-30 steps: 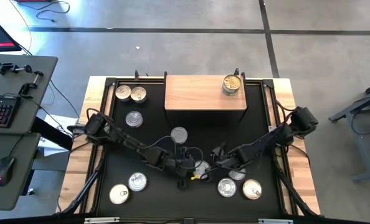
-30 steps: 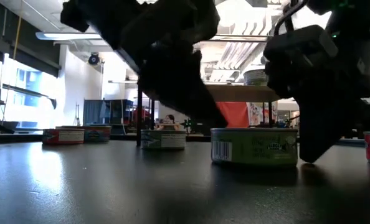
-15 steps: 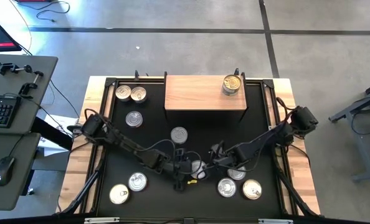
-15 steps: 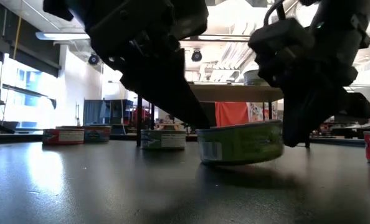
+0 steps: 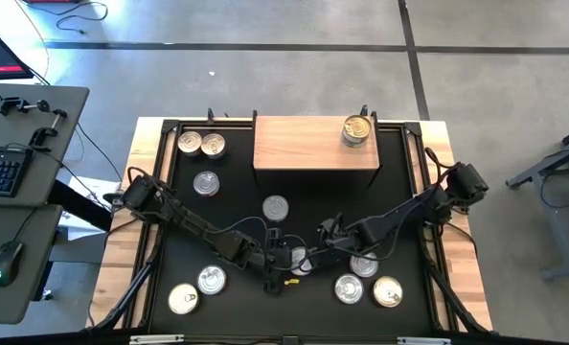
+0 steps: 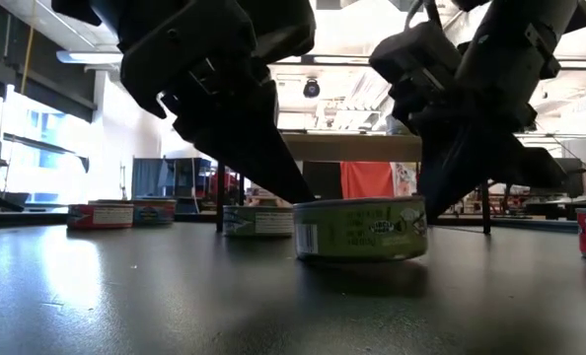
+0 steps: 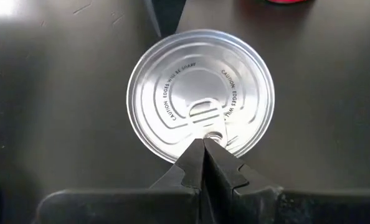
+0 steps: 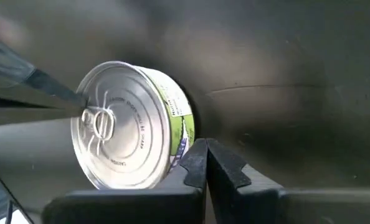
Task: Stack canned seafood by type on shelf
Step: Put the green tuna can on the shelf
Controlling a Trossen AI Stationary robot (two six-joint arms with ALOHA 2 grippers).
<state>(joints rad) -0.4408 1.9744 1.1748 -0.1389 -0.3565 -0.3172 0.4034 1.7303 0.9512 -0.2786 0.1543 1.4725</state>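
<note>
Canned seafood sits scattered over the black bench [image 5: 399, 182], and one green-labelled tin [image 6: 362, 229] lies near its middle with both arms bent down over it. The left gripper [image 7: 205, 144] has its fingers pressed together, no gap between them, and their joined tip rests on the tin's silver lid right by the pull-tab. The right gripper [image 8: 205, 148] also has its fingers pinched tight with nothing between them; its tip meets the tin's side wall at the green label. In the low view the tin is tipped slightly, its right side raised off the bench, the two dark grippers leaning in against it from either side.

Farther out, a silver-lidded tin [image 5: 276, 206] lies between the arms and the shelf [image 5: 304, 146]. That light wooden shelf stands at the far edge of the bench, and one gold-lidded tin [image 5: 356, 129] rests on its right end. Two tins [image 5: 200, 144] lie side by side left of the shelf, with another [image 5: 206, 183] just nearer. At the near edge, two tins [image 5: 197, 290] lie to the left and three tins [image 5: 368, 284] cluster on the right.
</note>
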